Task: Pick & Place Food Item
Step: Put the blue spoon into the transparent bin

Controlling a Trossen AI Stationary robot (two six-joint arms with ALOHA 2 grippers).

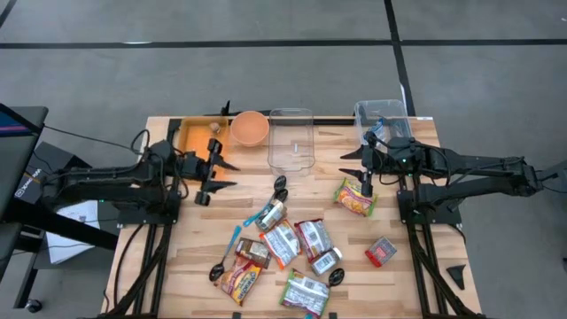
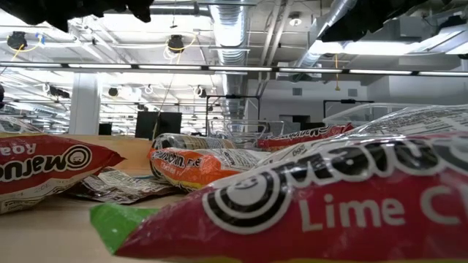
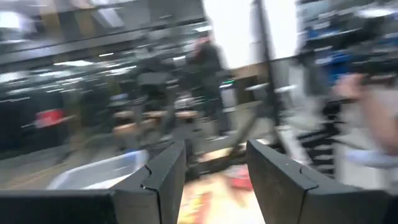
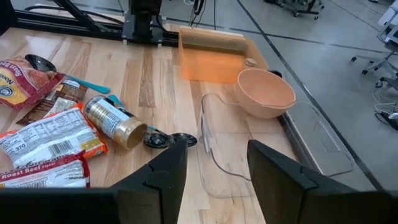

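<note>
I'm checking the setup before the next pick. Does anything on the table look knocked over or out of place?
One thing: a can lies on its side among the noodle packets mid-table. The packets and spoons are strewn loosely, some overlapping. The bowl and clear bin sit upright at the far edge. Nothing looks spilled or torn.

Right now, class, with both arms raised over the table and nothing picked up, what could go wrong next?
1. The ramen packets overlap in a heap with spoons and a small can, so a grab might drag neighbours along.
2. The clear container sits against the orange bowl; a careless drop could nudge either.
3. Both the left gripper and right gripper are part open and well apart, but they might collide if both reach for mid-table.
</note>
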